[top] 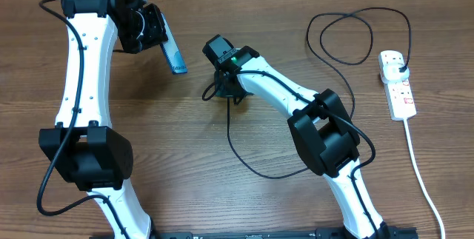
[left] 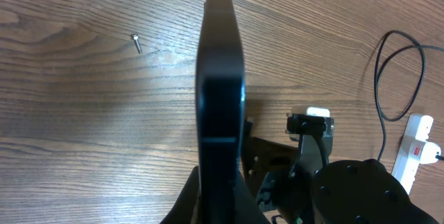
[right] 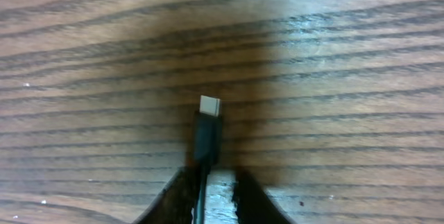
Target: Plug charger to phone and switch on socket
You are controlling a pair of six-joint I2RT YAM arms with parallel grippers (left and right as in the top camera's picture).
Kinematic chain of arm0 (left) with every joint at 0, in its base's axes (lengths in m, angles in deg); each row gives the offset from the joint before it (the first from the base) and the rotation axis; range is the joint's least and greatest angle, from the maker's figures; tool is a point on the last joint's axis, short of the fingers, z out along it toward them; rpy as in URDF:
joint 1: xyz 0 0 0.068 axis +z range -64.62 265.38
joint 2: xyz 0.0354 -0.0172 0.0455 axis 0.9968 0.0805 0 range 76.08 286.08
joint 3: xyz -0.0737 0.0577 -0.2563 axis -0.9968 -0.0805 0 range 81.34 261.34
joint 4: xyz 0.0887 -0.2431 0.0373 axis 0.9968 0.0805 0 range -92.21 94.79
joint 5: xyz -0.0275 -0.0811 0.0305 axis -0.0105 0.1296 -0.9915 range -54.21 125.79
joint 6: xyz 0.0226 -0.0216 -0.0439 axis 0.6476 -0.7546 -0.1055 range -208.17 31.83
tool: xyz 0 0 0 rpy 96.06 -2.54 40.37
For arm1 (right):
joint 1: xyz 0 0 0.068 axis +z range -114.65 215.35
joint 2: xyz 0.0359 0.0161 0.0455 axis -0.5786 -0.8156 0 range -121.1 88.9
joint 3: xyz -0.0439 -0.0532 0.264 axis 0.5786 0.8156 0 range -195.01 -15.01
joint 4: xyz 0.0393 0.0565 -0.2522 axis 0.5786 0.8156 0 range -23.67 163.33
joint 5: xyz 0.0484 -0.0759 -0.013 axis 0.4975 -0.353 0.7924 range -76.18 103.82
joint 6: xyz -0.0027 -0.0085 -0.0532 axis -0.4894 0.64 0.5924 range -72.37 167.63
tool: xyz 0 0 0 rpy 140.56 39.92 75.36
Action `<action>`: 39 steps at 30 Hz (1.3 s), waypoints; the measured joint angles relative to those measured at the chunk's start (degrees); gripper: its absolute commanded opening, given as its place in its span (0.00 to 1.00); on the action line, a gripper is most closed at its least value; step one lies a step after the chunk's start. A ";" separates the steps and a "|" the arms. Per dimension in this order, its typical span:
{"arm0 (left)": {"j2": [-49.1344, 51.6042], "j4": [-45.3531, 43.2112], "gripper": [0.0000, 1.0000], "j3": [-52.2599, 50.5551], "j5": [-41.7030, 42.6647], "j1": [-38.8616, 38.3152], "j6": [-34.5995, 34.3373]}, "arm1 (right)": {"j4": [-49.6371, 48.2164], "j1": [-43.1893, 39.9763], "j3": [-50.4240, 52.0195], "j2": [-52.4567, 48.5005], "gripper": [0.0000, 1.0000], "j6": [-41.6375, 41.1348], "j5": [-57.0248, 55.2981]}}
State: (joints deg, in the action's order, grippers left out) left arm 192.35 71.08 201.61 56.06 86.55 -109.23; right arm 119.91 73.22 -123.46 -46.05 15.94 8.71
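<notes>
Left gripper is clenched on the phone at the far left. At scene centre, the right gripper straddles the charger just behind its connector; firm clamping cannot be confirmed. At the right, the plug sits in the socket. 2 steps appear outstanding: connector insertion and switching. Only the right wrist view resolves the connector; only overhead shows the full cable route.

Nothing here can be read as words, brands or numbers. The power strip has red marks on its white face, which may be lettering but are too small to make out. Well to the left of it, the phone shows a blue face with small marks that can't be read.
</notes>
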 measured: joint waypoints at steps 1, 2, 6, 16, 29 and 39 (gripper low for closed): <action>0.00 0.00 0.04 0.00 0.00 0.00 0.00 | 0.50 -0.02 -0.07 -0.02 0.04 -0.07 -0.17; 0.00 -0.02 0.04 0.00 0.00 0.00 0.00 | 1.55 -0.02 -0.20 -0.02 0.04 -0.17 -0.22; 0.00 0.00 0.04 0.00 0.00 0.00 0.00 | 6.34 -0.04 -0.59 -0.02 0.04 -0.09 0.55; 0.00 0.00 0.04 0.00 0.00 0.00 0.04 | 25.90 -0.33 -0.98 -0.35 0.04 -1.81 8.09; 0.00 -0.11 0.04 0.00 0.00 0.00 0.17 | 23.39 -4.52 -0.98 -0.52 0.48 -0.50 12.50; 0.00 -0.31 0.04 0.00 0.00 0.00 0.20 | 25.33 -1.20 -0.98 -0.55 0.47 1.70 13.75</action>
State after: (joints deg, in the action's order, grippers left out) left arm 192.35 70.78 201.61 56.06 86.55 -109.03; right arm 145.24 72.02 -124.44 -46.60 17.65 22.46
